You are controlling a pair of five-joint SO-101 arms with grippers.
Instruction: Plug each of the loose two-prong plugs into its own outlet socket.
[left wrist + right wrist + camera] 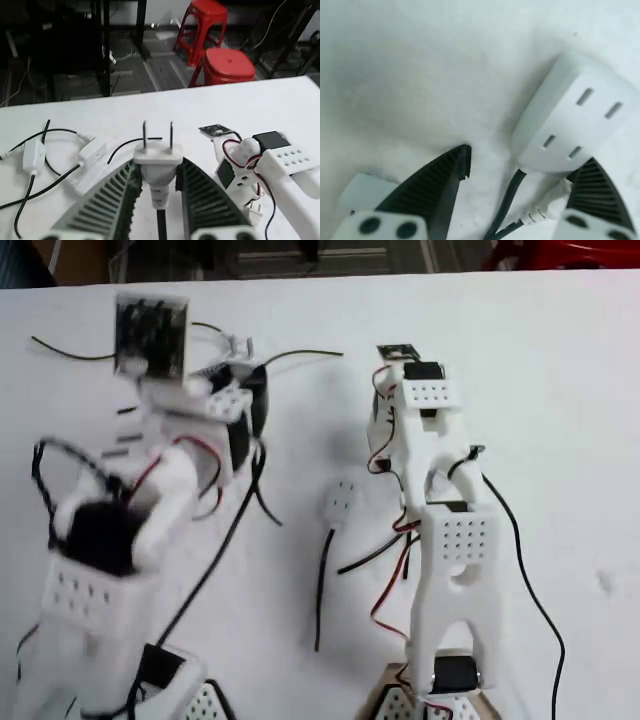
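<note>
A white two-prong plug [156, 159] on a black cord sits upright in my left gripper [157, 172], which is shut on its body, prongs pointing away over the table. In the high view this plug [238, 348] is held near the table's far side, left of centre. A white outlet socket [567, 112] with slot pairs on its face lies flat on the table, its black cord trailing off. My right gripper [527, 160] is open just above it, with the socket close to one finger [592, 192]. In the high view the same socket [342, 500] lies mid-table, left of the right arm [440, 530].
Two more white corded blocks [92, 157] [32, 155] lie on the table to the left of the held plug. Black cords [322, 585] run across the middle. The right arm's white body [272, 155] stands close beside the left gripper. Red stools [227, 65] stand past the far edge.
</note>
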